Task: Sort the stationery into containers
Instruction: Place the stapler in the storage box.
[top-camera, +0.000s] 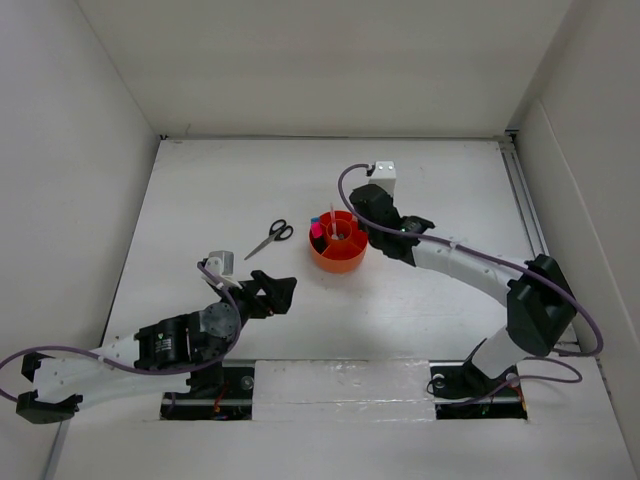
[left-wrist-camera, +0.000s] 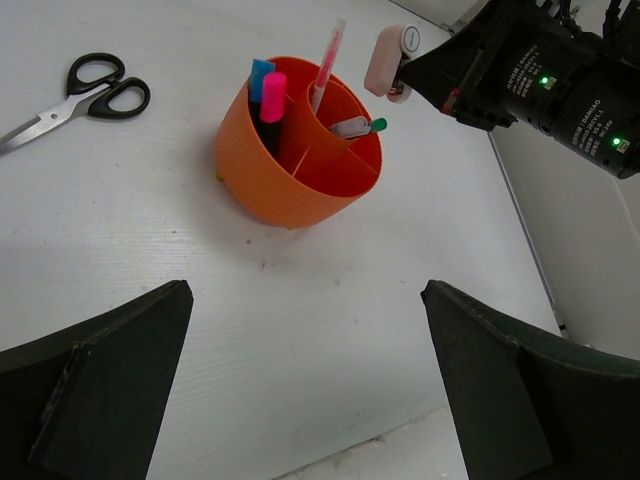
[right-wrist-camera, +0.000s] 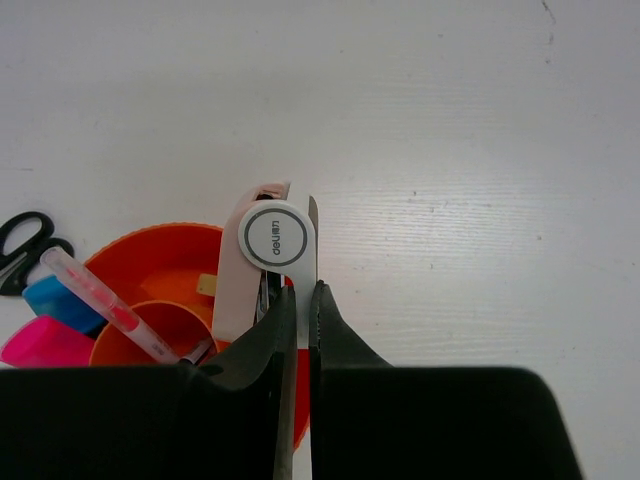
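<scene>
Top view, near to far. The left hand (top-camera: 280, 292) hovers released, fingers spread and holding nothing, over the tabletop (top-camera: 420, 300) at about 8 o'clock from the orange container (top-camera: 337, 258). The container already holds blue- and pink-capped highlighters (left-wrist-camera: 268, 82) and a pink pen (left-wrist-camera: 327, 55). The scissors (top-camera: 270, 237) lie flat on the tabletop at 9 o'clock from the container, well apart from both hands.

The right hand (top-camera: 352, 218) reaches in from 2 o'clock, clenched on a pinkish stapler (right-wrist-camera: 268, 240) raised over the rim on that side. Which compartment lies beneath cannot be told.

The stapler is probably light, stiff and smooth, so its flat sides suit the grasp. The scissors are probably stiff, thin and flush, best taken at the black handle loops.
</scene>
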